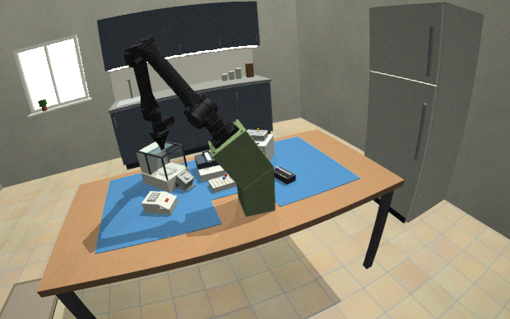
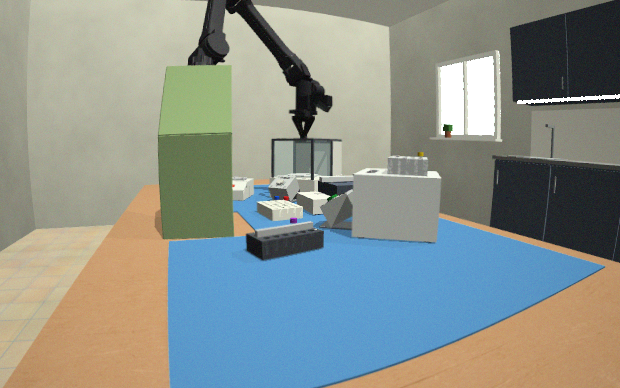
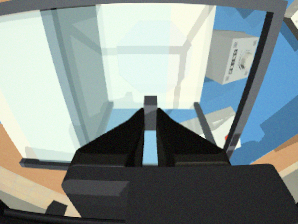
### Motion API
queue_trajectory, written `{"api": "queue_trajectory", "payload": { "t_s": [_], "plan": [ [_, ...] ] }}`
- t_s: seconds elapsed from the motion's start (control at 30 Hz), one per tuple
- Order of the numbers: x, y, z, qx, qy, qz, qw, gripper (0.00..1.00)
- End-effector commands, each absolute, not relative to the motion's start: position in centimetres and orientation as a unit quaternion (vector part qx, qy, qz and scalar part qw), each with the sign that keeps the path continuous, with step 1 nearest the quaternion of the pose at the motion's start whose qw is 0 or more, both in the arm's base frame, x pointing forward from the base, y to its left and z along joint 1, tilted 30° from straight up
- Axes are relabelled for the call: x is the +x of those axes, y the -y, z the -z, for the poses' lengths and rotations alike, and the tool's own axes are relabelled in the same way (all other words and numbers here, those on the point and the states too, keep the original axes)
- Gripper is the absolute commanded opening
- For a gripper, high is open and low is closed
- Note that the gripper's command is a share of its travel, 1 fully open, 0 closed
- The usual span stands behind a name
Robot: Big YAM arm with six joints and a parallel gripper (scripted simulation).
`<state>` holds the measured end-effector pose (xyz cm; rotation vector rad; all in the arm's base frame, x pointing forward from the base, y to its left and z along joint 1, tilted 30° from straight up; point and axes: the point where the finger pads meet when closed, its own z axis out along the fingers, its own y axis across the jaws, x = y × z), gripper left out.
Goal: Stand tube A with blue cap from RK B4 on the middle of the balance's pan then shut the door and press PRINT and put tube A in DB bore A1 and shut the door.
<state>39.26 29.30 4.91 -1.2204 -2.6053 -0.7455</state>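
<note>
The top view looks down from high and far off one long edge of the counter (image 1: 230,242), facing the kitchen wall and taking in the whole blue mat (image 1: 164,214). The exterior view sits low and close near a short edge of the counter (image 2: 125,300), looking along it. Both share the green box (image 1: 247,173) and the balance (image 1: 162,162). The wrist view rides just behind the hand (image 3: 150,106), looking steeply down, very near, into the balance's glass box.
</note>
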Motion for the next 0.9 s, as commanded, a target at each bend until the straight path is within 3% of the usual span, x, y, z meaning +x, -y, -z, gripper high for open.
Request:
{"api": "queue_trajectory", "payload": {
  "t_s": [0.0,0.87],
  "plan": [
    [40.3,-30.5,-5.4,-0.407,0.874,0.251,0.084,0.06],
    [42.0,-31.7,-6.3,-0.407,0.874,0.252,0.083,0.06]
  ]
}}
